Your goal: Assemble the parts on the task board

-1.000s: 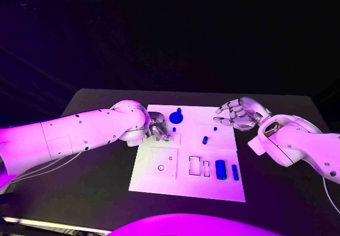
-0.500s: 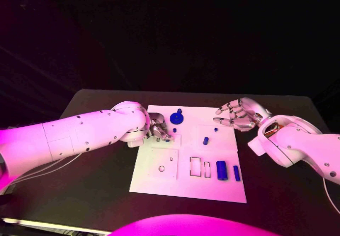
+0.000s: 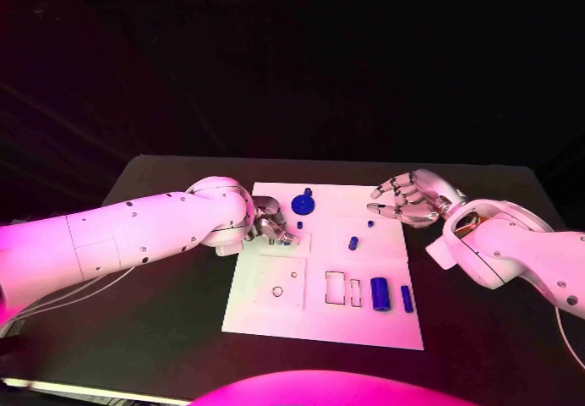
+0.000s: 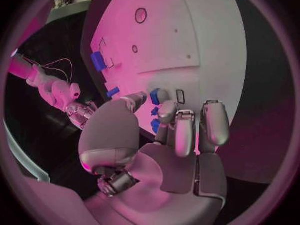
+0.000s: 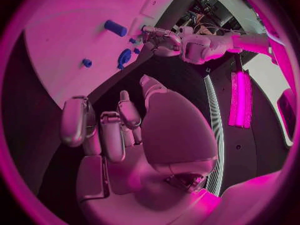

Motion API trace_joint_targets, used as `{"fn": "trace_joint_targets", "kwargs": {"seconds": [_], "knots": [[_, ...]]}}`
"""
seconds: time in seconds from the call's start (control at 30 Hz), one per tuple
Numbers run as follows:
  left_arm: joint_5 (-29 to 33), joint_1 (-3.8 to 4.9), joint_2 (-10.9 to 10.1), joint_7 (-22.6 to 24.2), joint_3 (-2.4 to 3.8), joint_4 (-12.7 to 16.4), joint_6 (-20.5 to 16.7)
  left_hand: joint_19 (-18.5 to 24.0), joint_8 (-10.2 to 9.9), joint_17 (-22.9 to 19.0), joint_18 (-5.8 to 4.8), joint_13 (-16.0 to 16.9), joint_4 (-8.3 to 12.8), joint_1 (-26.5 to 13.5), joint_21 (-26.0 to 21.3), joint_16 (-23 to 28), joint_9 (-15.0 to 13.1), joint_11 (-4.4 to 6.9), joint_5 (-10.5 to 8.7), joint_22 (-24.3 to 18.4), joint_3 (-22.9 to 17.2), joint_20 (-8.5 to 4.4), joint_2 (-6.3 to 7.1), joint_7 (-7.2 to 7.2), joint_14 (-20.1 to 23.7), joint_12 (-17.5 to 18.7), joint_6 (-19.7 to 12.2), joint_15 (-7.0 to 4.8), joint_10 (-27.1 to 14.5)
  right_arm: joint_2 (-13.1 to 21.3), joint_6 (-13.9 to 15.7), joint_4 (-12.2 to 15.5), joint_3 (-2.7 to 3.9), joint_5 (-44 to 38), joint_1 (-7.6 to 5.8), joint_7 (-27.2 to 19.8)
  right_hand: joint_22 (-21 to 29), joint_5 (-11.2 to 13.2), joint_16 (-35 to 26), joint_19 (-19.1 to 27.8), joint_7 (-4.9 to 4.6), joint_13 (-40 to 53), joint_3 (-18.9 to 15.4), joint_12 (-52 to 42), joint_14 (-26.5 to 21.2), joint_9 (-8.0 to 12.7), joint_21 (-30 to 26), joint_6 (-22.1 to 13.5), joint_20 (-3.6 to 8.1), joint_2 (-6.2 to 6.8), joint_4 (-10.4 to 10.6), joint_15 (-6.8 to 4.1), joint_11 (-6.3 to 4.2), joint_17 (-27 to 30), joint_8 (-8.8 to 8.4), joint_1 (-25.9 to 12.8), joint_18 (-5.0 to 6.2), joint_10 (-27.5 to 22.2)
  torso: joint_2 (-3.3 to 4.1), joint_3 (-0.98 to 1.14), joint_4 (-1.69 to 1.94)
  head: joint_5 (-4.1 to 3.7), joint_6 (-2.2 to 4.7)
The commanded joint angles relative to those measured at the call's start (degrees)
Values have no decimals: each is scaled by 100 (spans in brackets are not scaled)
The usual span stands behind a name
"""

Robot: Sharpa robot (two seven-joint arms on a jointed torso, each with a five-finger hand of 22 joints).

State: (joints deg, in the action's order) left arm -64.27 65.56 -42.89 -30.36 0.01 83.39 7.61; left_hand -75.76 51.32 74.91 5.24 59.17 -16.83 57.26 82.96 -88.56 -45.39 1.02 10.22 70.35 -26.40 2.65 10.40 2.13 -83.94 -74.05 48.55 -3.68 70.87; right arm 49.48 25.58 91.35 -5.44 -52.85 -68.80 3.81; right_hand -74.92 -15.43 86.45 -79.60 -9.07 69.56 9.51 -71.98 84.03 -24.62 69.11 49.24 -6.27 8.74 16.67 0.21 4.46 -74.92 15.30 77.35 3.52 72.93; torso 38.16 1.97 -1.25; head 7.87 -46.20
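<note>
My left hand (image 3: pixel 270 222) is down on the far left part of the task board (image 3: pixel 319 326), which lies in the middle of the black bench (image 3: pixel 159 321). From my left wrist I see my fingers (image 4: pixel 187 130) curled over a small blue part (image 4: pixel 155 96) beside a little slot in the board. My thumb and a fingertip look to be touching it, so I think I am pinching it, but I cannot be fully sure.

My right hand (image 3: pixel 410 197) hangs over the far right corner of the board. Its fingers are curled in and it holds nothing.

Other blue pieces sit on the board. There is a round blue part (image 3: pixel 303 202) at the far edge, a small peg (image 3: pixel 352 243) near the middle, a fat blue cylinder (image 3: pixel 380 293), and a thin blue bar (image 3: pixel 406 298) just beside it.

I think my job now is to seat the little piece in its slot. To do it well, I should keep the piece straight up, line it with the slot, and push down softly. If it tips, it may jam or pop away. My right hand should stay clear.
</note>
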Motion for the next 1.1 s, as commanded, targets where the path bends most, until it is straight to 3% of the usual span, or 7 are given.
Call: {"fn": "trace_joint_targets", "kwargs": {"seconds": [0.03,0.37,0.5,0.63,0.7,0.83,1.1], "knots": [[-46,-4,-40,42,6,63,-6,-37,-33,1256,-104,7,-5,-64,10,-29,-12,12,-7,2,52,-4,13,32,-509,-13,25,-41,39,4,-47,5,1,-40,9,-36,-249,28,-33,38,8,-6,-17,32,398,-4,-30,-33,15,1,2,-15,-21,-753,30,-51,115,-27,-2,-3,4,-6,5],[-58,-3,-151,42,130,250,-62,-43,-39,1260,-105,25,-8,-131,12,-30,-24,16,-21,10,121,-6,9,26,-510,-21,35,-44,52,0,-39,-12,1,-38,24,-42,-247,29,-33,39,8,-11,-20,36,398,-3,-34,-37,15,-1,5,-15,-20,-753,34,-65,115,-31,-6,-6,1,-1,35],[-28,1,-206,46,279,363,-81,-42,-44,1243,-105,-2,-6,-153,11,-22,-29,18,-28,7,151,-6,18,25,-504,-6,32,-46,35,-4,-44,-30,1,-32,33,-48,-247,29,-33,39,8,-11,-20,36,398,-3,-34,-37,15,-1,5,-15,-20,-753,34,-65,115,-31,-8,-3,2,-13,100],[1,34,-264,42,513,387,-37,19,-77,1161,-87,-121,-2,-163,-23,17,-37,9,-30,-76,213,-5,43,35,-470,69,-12,-41,-60,-6,-42,-39,1,-29,46,-49,-250,29,-32,36,7,-2,-23,28,399,-3,-31,-40,15,-1,6,-14,-20,-757,37,-74,114,-24,-8,-5,1,-26,128],[25,110,-273,42,576,320,-22,88,-162,1098,-70,-257,0,-140,-65,50,-30,-26,-19,-164,268,8,29,77,-440,164,-118,-13,-197,-9,-43,-42,1,-29,48,-47,-250,29,-32,36,7,-2,-23,28,399,-3,-31,-40,15,-1,6,-14,-20,-757,37,-74,114,-24,-13,3,1,-25,130],[116,302,-255,50,641,48,20,149,-725,1046,-57,-433,1,-18,-111,79,283,-189,11,-236,395,101,-41,266,-411,285,-359,126,-391,-9,-41,-48,1,-28,51,-44,-250,29,-32,36,7,-2,-23,28,399,-3,-31,-40,15,-1,6,-14,-20,-757,37,-74,114,-24,-3,8,2,-20,136],[184,498,-64,86,655,-571,125,187,-1390,1007,-46,-598,2,190,-140,98,717,-374,40,-275,585,245,-129,478,-389,382,-518,289,-550,-15,-4,-62,1,-28,53,-48,-250,29,-32,36,7,-2,-23,28,399,-3,-31,-40,15,-1,6,-14,-20,-757,37,-74,114,-24,1,7,0,-16,167]]}}
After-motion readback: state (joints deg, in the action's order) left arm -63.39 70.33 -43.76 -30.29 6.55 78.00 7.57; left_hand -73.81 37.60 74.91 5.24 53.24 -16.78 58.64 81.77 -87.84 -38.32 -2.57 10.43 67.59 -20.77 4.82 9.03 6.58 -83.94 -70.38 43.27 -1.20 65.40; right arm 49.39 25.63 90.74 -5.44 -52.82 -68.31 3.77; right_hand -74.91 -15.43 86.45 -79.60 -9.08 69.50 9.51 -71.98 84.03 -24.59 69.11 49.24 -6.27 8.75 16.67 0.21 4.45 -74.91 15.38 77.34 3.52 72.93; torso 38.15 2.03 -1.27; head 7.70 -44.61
